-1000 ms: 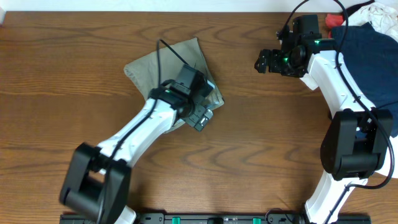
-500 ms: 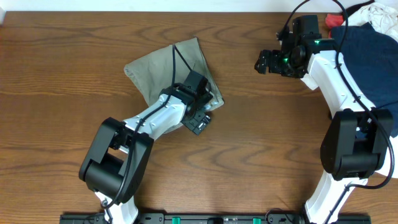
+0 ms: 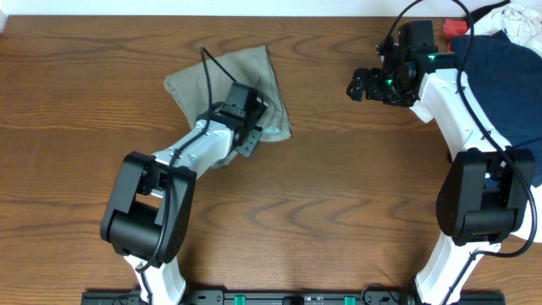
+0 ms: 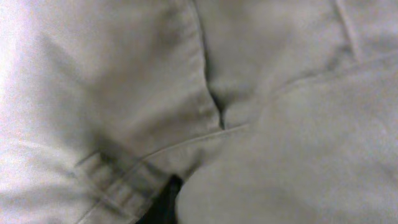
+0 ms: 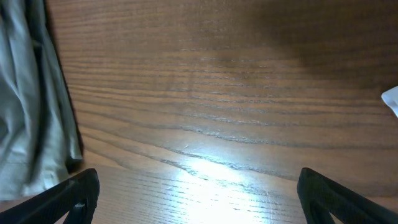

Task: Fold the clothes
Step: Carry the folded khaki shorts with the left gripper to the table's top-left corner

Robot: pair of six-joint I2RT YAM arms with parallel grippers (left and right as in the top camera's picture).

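Your left pincer (image 3: 247, 140) buries itself in the khaki shorts (image 3: 190, 89) on the tabletop's (image 3: 339, 212) left half, grip unreadable; the right pincer (image 3: 357, 83) gapes empty. Soft, light, floppy cloth: pinch the waistband edge.

Khaki, a muted grey-green, is seen on the shorts (image 3: 224, 80). In the left wrist view that cloth is washed out to a pale greyish beige, with darker lines along the seams. A warm mid-brown is shown by the counter (image 3: 339, 212), streaked all over with darker wavy wood grain, and a whitish glare patch is caught on it in the right wrist view. The left arm (image 3: 182, 161) and right arm (image 3: 449, 102) are finished in white with black joints. Black is worn by the left pincer (image 3: 248, 135) and the right pincer (image 3: 357, 85), and a small green light (image 3: 389, 82) is lit behind the latter. Deep navy is noted on the garment (image 3: 508, 76) at far right, with a red cloth (image 3: 434, 28) and a white cloth (image 3: 517, 17) beside it.
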